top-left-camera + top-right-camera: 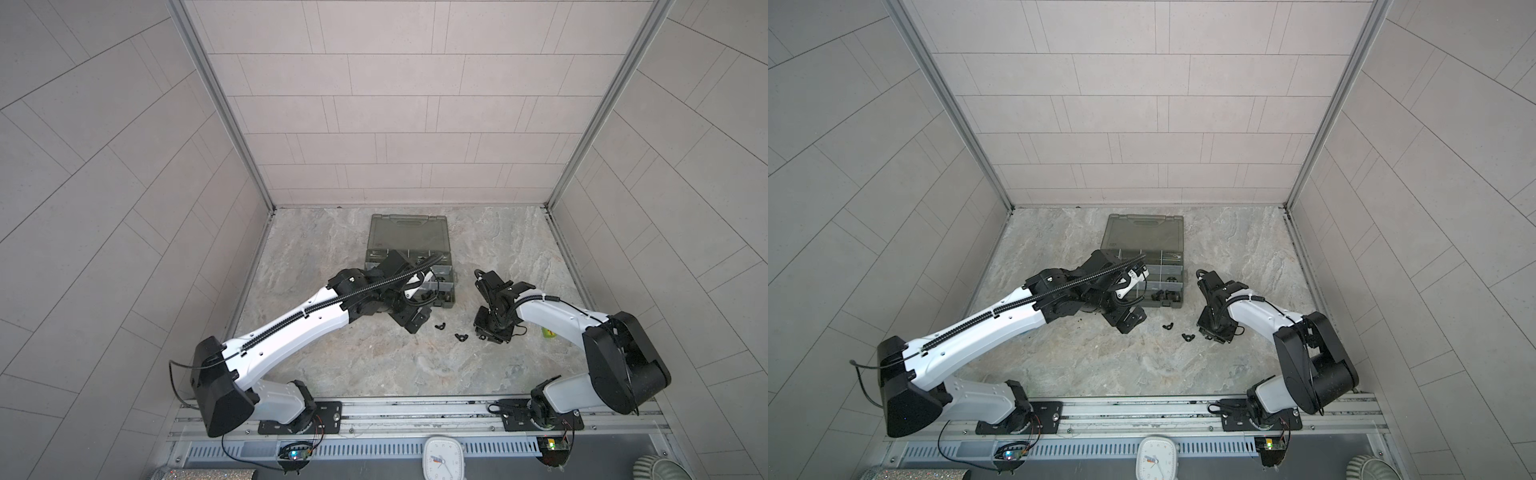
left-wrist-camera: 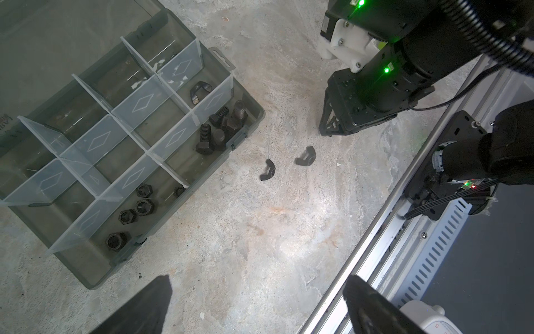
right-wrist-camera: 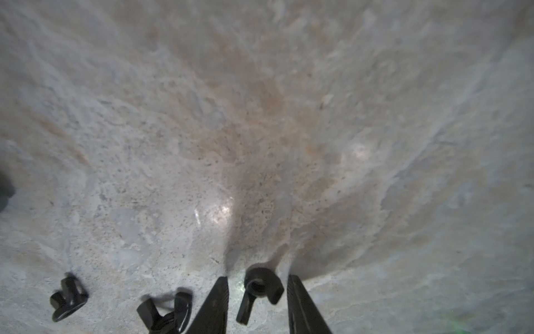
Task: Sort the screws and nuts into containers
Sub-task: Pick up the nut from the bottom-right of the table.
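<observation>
The right gripper (image 3: 257, 278) straddles a small black metal wing nut (image 3: 261, 284) on the mottled grey stone surface (image 3: 260, 144), jaws apart; the left gripper (image 2: 258, 279) holds its jaws wide apart, empty.

High top views look down on the table (image 1: 374, 365); close wrist views share the wing nuts (image 2: 305, 157).

The tabletop (image 2: 260, 245) looks like marbled stone, mottled grey and tan, mostly matt with soft patches of glare. The organiser case (image 2: 95, 276) is smoky olive plastic, smooth and see-through, and its dividers (image 2: 138, 101) are a paler, frosted plastic. The screws (image 2: 219, 127) and hex nuts (image 2: 143, 206) inside are dull black metal. The wing nuts (image 2: 304, 157) on the table have a glossier dark finish. The arm shells (image 1: 291, 328) are glossy white plastic, with ribbed black conduit (image 1: 374, 286) running along them.
</observation>
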`<state>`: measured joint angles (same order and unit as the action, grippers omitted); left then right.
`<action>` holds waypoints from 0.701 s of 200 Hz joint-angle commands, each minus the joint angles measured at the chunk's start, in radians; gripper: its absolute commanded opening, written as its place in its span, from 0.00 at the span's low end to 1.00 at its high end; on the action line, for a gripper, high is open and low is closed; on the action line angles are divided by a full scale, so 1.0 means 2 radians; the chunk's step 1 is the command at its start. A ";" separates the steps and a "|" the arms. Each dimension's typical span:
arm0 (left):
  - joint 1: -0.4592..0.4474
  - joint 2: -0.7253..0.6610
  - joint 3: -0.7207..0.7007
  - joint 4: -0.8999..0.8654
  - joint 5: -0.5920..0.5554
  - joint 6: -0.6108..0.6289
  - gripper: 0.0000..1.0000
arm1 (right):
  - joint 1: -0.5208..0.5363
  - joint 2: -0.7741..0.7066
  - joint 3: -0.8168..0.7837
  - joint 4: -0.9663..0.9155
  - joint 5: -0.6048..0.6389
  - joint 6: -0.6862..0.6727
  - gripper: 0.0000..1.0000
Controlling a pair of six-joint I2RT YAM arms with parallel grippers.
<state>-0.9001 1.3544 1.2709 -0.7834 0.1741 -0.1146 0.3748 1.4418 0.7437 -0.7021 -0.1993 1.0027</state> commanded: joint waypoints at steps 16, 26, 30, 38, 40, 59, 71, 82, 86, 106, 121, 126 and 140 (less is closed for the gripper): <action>-0.002 -0.011 -0.008 -0.007 -0.008 0.006 1.00 | 0.003 0.008 -0.004 -0.004 0.005 0.015 0.33; -0.002 -0.010 -0.009 -0.007 -0.009 0.006 1.00 | 0.004 0.010 -0.003 -0.004 0.006 0.014 0.32; -0.002 -0.010 -0.008 -0.007 -0.009 0.006 1.00 | 0.004 0.010 -0.003 -0.004 0.005 0.013 0.32; -0.002 -0.009 -0.008 -0.007 -0.009 0.006 1.00 | 0.004 0.011 -0.002 -0.004 0.006 0.013 0.31; -0.002 -0.009 -0.007 -0.007 -0.010 0.006 1.00 | 0.004 0.011 -0.003 -0.004 0.006 0.013 0.31; -0.002 -0.009 -0.009 -0.008 -0.012 0.007 1.00 | 0.004 0.013 -0.001 -0.003 0.006 0.012 0.28; -0.002 -0.008 -0.009 -0.008 -0.012 0.007 1.00 | 0.004 0.015 0.000 -0.003 0.005 0.010 0.25; -0.002 -0.008 -0.009 -0.008 -0.013 0.007 1.00 | 0.004 0.018 0.003 -0.003 0.005 0.009 0.23; -0.002 -0.008 -0.009 -0.008 -0.013 0.007 1.00 | 0.004 0.018 0.003 -0.003 0.005 0.008 0.22; -0.001 -0.009 -0.010 -0.009 -0.015 0.007 1.00 | 0.004 0.022 0.006 -0.004 0.005 0.006 0.20; 0.000 -0.010 -0.010 -0.009 -0.016 0.007 1.00 | 0.003 0.023 0.008 -0.006 0.005 0.005 0.19; -0.001 -0.010 -0.011 -0.009 -0.017 0.008 1.00 | 0.004 0.023 0.008 -0.006 0.005 0.004 0.18; -0.002 -0.011 -0.012 -0.009 -0.019 0.007 1.00 | 0.004 0.022 0.011 -0.009 0.006 0.001 0.18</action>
<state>-0.9001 1.3529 1.2606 -0.7837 0.1539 -0.1116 0.3752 1.4693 0.7536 -0.7143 -0.1978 0.9981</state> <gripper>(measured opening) 0.994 0.187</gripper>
